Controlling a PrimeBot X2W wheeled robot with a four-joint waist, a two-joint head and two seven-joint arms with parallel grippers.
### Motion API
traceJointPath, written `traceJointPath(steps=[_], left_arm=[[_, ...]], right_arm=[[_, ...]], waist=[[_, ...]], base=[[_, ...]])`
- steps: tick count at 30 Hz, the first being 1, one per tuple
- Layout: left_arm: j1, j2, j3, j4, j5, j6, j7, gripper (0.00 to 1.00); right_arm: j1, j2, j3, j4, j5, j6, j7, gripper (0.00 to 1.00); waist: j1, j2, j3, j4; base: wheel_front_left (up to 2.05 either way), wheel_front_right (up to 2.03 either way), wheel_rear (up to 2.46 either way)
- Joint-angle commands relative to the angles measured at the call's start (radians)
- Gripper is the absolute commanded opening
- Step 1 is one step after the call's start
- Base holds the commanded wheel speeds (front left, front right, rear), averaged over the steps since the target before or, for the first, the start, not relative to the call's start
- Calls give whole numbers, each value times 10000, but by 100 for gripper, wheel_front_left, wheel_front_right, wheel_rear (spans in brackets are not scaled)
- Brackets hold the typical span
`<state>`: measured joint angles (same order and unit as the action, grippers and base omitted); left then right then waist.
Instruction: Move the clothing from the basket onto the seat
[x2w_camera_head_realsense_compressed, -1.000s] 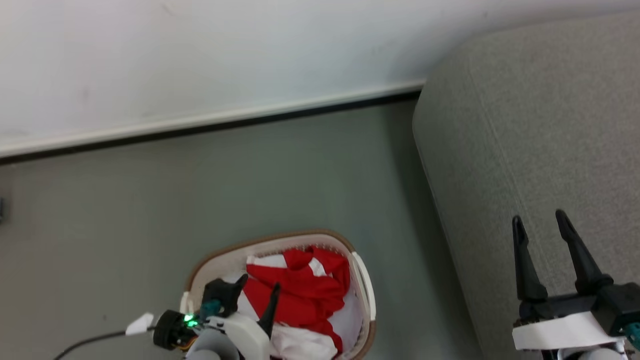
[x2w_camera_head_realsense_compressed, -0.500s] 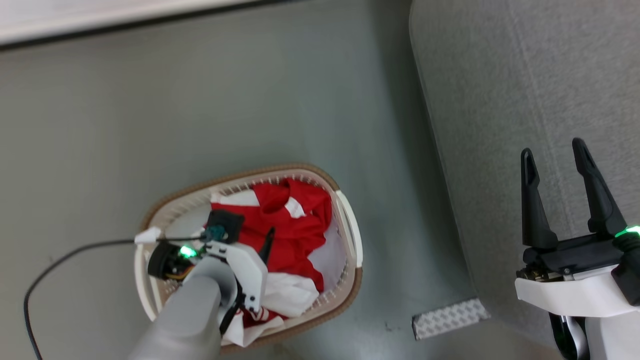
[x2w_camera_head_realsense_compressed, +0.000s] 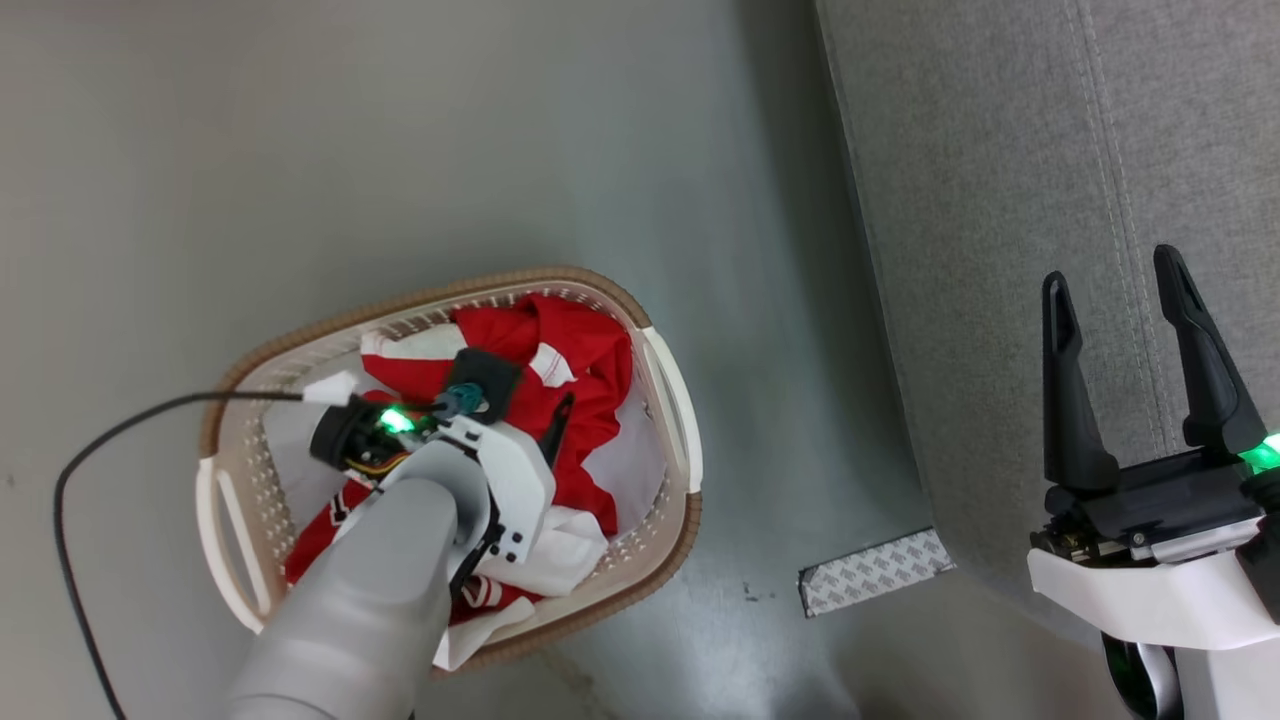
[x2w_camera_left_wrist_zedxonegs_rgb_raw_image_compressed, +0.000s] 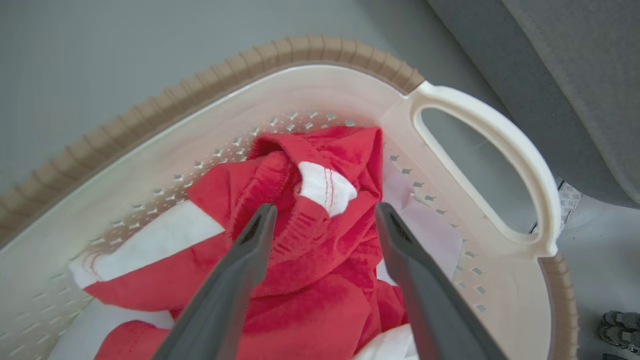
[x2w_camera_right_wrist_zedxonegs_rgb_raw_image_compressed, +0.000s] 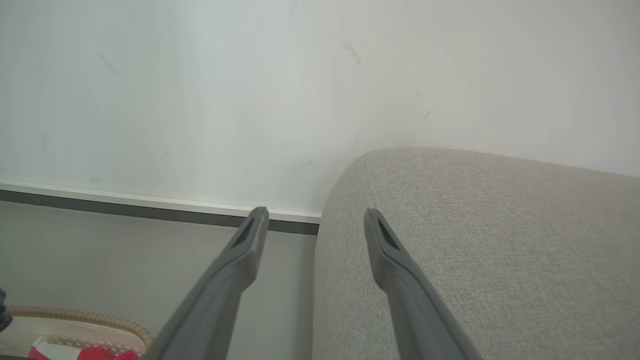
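Red clothing (x2w_camera_left_wrist_zedxonegs_rgb_raw_image_compressed: 320, 265) lies heaped inside the basket (x2w_camera_left_wrist_zedxonegs_rgb_raw_image_compressed: 300, 47), the left claw (x2w_camera_left_wrist_zedxonegs_rgb_raw_image_compressed: 325, 210) spread open over it gripping nothing, while the right claw (x2w_camera_head_realsense_compressed: 1112, 270), likewise open and empty, hovers above the seat (x2w_camera_head_realsense_compressed: 1000, 150) beside the basket.

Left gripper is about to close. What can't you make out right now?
Head view: one finger of the left gripper, behind its wrist.
Head and left wrist views: basket floor and garment count, under the clothing.
Head view: the seat's extent, cut by top and right edges.
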<state>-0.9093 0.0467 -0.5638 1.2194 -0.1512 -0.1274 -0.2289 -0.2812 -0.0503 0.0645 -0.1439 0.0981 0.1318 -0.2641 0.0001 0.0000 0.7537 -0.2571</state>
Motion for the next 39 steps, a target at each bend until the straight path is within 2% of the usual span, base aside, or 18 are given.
traceJointPath(steps=[1,14,16,17,27,39], left_arm=[[-123,68,-148,51,-139,-32,32,100],[-971,424,-1691,415,-556,-34,464,100],[-983,384,-1910,400,-675,-34,456,23],[-983,366,-2002,371,-785,-34,402,0],[-426,235,-2635,-303,-2243,-35,-197,0],[1711,409,-2756,-2585,-4960,-36,-360,0]], right_arm=[[-62,-3,41,-69,45,-21,-7,100],[-48,-2,335,-442,393,-21,-5,100],[-89,-3,382,-446,429,-21,-7,100],[-115,-2,423,-424,456,-21,-7,100],[-213,-3,544,40,577,-21,-7,100],[956,-8,256,948,671,-21,-5,100]], waist=[[-1,0,124,-73],[-1,0,1159,-301],[-1,0,1219,-307],[-1,0,1214,-307],[-1,0,52,112],[-1,0,-3245,969]], base=[[0,0,0],[0,0,0],[0,0,0],[0,0,0],[0,0,0],[0,0,0]])
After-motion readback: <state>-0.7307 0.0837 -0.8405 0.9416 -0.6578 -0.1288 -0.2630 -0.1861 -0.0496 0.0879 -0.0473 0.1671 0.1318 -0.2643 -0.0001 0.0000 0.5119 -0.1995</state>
